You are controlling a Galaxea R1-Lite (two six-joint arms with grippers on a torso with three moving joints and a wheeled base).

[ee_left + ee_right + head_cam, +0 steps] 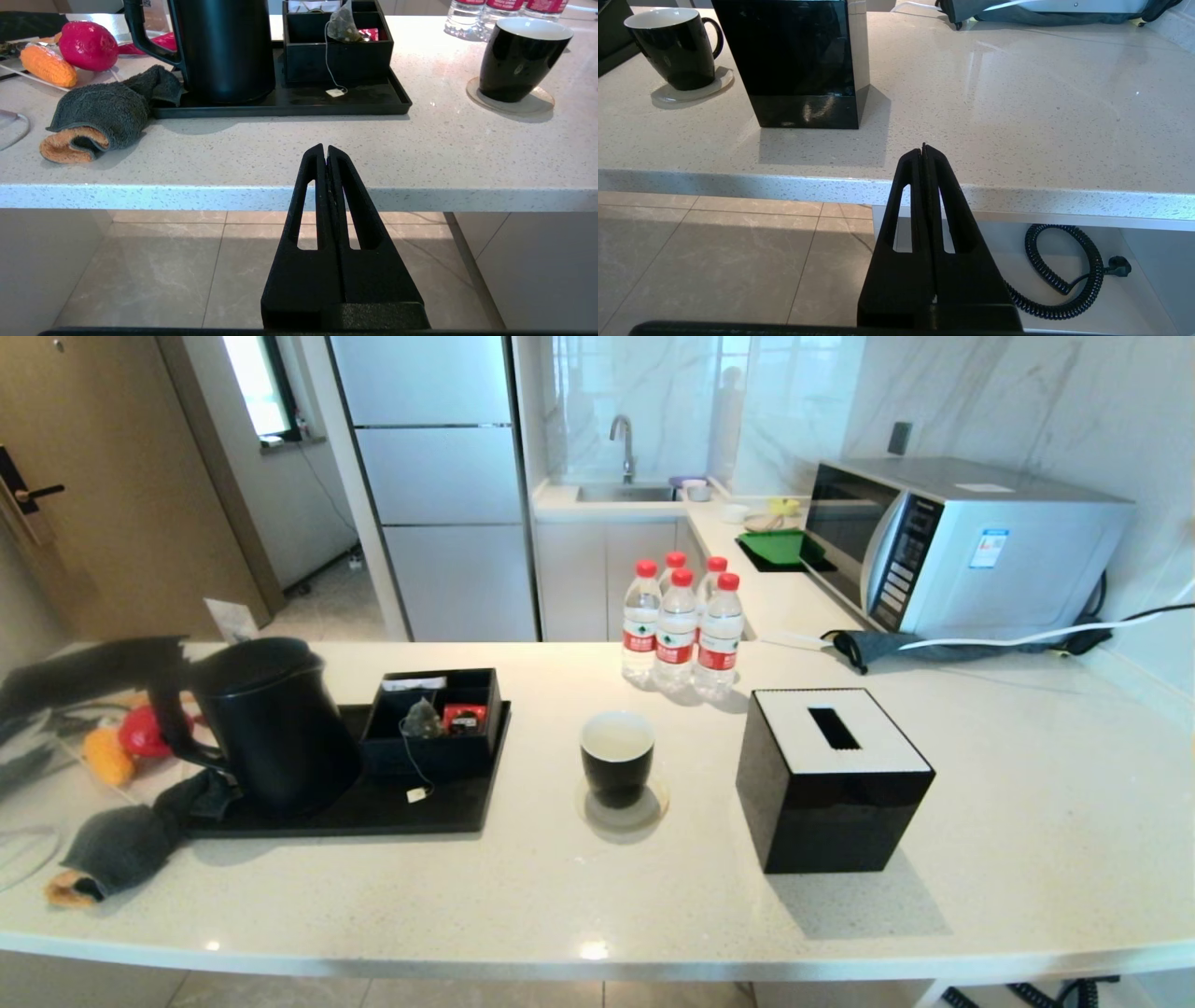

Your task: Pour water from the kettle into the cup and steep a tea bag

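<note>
black kettle [271, 728] and tea bag [423, 719] sit on the tray [439, 812], cup [617, 756] beside it; left gripper [326, 150] and right gripper [923, 149] (both clenched, holding nothing) hang off the counter edge [187, 196].

bottle labels [676, 650], microwave sticker [988, 548], seemingly illegible

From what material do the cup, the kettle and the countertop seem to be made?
The small glossy black cup with white inside looks like glazed ceramic: it shows sharp reflections. The tall matte black kettle has a dull, even surface, perhaps coated metal or plastic; I cannot tell which. The pale speckled countertop looks like polished stone or quartz composite, with fine flecks and soft reflections.
</note>
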